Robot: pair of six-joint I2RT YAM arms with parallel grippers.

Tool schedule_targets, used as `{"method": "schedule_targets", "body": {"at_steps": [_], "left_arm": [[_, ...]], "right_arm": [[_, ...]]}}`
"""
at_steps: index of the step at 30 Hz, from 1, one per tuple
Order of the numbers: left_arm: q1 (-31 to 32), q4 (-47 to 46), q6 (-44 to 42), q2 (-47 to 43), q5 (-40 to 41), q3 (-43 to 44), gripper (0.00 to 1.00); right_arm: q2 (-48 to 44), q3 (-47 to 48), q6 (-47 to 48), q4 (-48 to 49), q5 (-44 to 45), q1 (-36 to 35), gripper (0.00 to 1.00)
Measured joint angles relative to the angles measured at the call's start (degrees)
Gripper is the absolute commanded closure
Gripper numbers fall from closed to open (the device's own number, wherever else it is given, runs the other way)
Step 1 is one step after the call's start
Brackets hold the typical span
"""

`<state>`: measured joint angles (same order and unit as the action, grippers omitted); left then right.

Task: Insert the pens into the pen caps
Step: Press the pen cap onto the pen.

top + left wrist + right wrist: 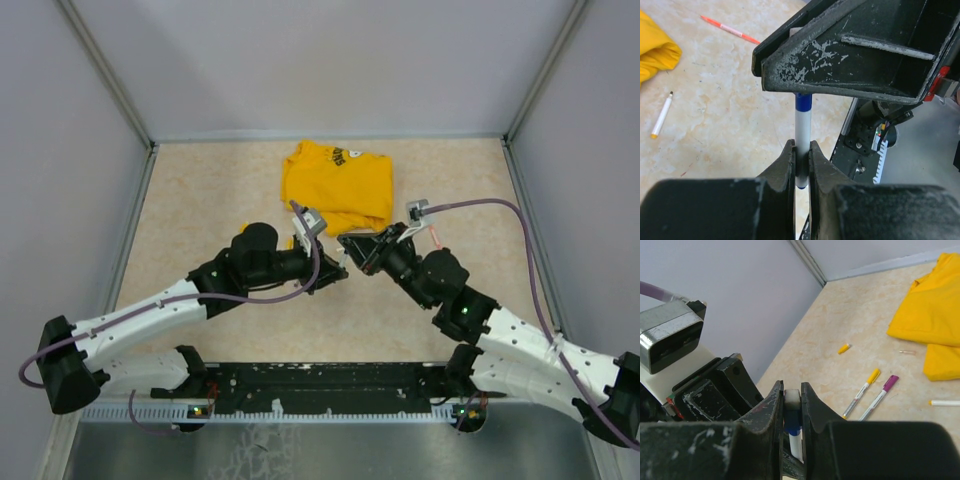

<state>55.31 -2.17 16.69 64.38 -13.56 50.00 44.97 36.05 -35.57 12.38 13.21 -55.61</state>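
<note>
a: where is the pen in hand found?
b: a white-barrelled blue pen (802, 125) is held in mid-air between the two arms, above the middle of the table (200, 200), just on the near side of the yellow t-shirt (338, 185).
a: how are the grippers set?
b: the left gripper (801, 150) is pinched tight on the barrel. the right gripper (791, 390) is pressed together on a white piece (793, 430), judged to be the cap, at the barrel's other end.
a: which relation is the coming move turned on?
b: the pen's long axis. it is seen running straight out from the left fingers into the right gripper, so the two are set crosswise on one line, the right above the left, the left from the near left, the right from the near right. a push along that line alone is called for. a sideways offset would be expected to jam or bend the pen.
a: can the seating be judged?
b: it cannot be told, as the joint is hidden by the right fingers.
a: what else is lying about?
b: an orange-red pen (730, 30) is seen to the right of the grippers. a yellow-capped pen (863, 392) and a magenta-capped pen (880, 396) are laid side by side beside the t-shirt, with a loose yellow cap (843, 348) near them.
</note>
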Motion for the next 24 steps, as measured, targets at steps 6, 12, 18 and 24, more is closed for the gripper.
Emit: {"method": "schedule_targets", "body": {"at_steps": [6, 12, 18, 24], "left_arm": [[0.59, 1.84, 0.0, 0.46, -0.26, 0.0, 1.0], [0.85, 3.91, 0.04, 1.33, -0.96, 0.0, 1.0], [0.87, 3.67, 0.22, 1.64, -1.86, 0.02, 1.0], [0.87, 2.62, 0.22, 1.77, -2.38, 0.22, 1.0]], "right_arm": [[-1.88, -3.23, -2.6, 1.07, 2.54, -1.38, 1.0], [-3.21, -6.21, -4.98, 1.88, 3.72, -2.08, 1.0], [-4.17, -6.27, -5.22, 0.66, 4.44, -2.51, 1.0], [-4.33, -3.56, -3.8, -3.26, 5.14, -2.82, 1.0]]}}
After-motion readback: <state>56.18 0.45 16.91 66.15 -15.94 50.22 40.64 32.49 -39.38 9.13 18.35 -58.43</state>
